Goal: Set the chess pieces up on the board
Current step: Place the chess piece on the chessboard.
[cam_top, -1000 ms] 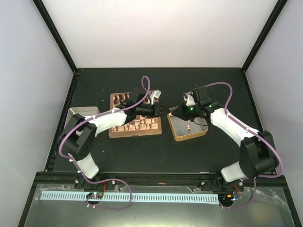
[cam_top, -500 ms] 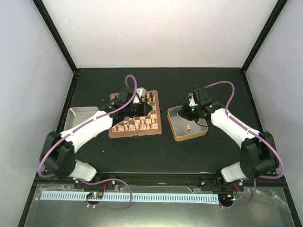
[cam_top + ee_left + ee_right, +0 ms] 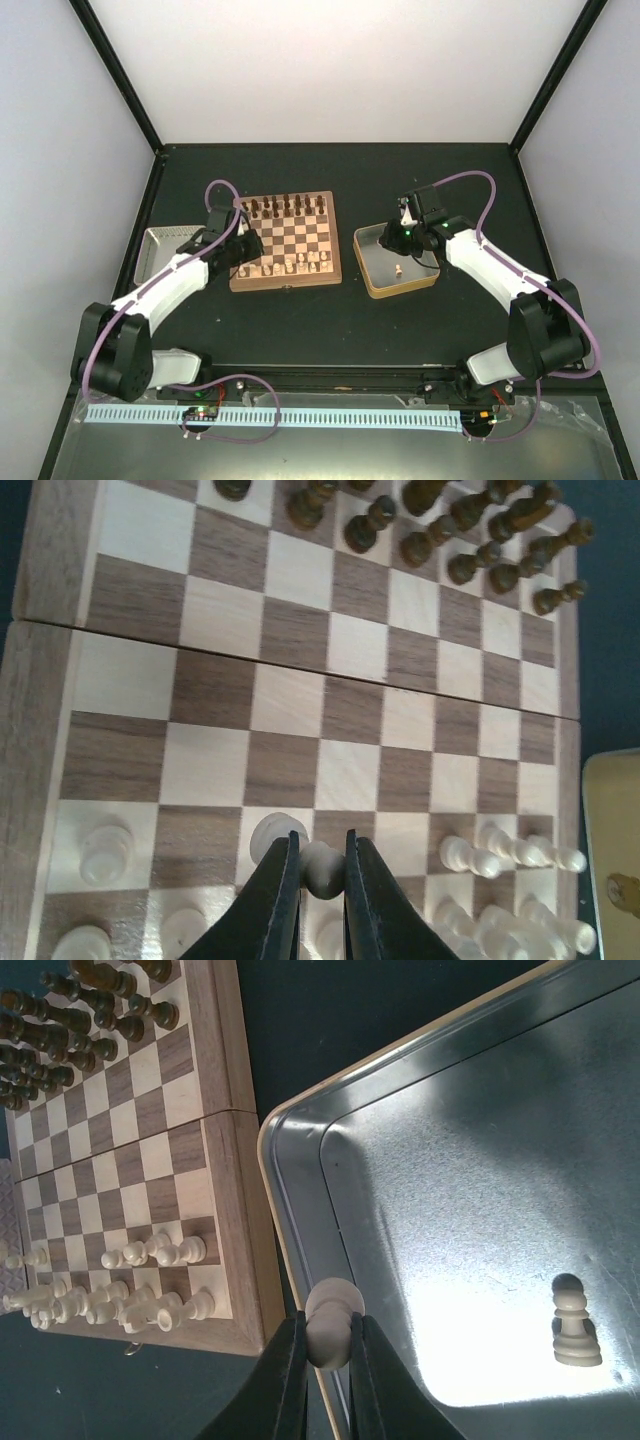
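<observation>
Left gripper [image 3: 320, 852], right gripper [image 3: 328, 1332], one piece [image 3: 330, 1320] each

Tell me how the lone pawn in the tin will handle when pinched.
The pawn looks small and wooden, probably light and stiff. Its rounded head may slip; nudged, it likely rolls on the smooth tin.

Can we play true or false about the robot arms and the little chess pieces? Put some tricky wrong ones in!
1. The left gripper pinches a pale chessman over the board. True.
2. The right gripper holds nothing. False: it is shut on a pale piece.
3. One lone pawn lies in the tin. True.
4. The dark chessmen lie in the tin. False: they stand on the board's far rows.
</observation>
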Robot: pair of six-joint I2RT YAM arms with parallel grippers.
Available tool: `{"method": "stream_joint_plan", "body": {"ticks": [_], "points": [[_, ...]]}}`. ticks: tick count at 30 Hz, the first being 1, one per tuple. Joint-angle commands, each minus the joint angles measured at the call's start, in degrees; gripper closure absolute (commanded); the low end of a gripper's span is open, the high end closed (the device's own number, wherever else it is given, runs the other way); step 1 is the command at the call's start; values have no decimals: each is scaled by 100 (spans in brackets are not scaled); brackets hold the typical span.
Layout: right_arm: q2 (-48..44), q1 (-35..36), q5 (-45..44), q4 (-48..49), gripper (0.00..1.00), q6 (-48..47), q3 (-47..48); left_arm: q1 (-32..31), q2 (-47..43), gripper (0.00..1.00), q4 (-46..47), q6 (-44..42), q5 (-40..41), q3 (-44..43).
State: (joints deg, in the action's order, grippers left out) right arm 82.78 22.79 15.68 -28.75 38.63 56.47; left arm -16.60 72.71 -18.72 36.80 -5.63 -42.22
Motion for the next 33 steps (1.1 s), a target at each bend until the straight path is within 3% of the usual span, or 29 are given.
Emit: {"method": "stream_joint_plan", "body": {"ticks": [1,24,33], "points": [[-41,-9,-92,10,99,-45,-94,252,417,98,135,4,-232,-134],[158,-8,-61,54,99,28,-57,543,986,94,-448,16,-816,-495],[127,-10,-184,28,99,30,-71,560,946,84,-643,-9,-614,-508]]}}
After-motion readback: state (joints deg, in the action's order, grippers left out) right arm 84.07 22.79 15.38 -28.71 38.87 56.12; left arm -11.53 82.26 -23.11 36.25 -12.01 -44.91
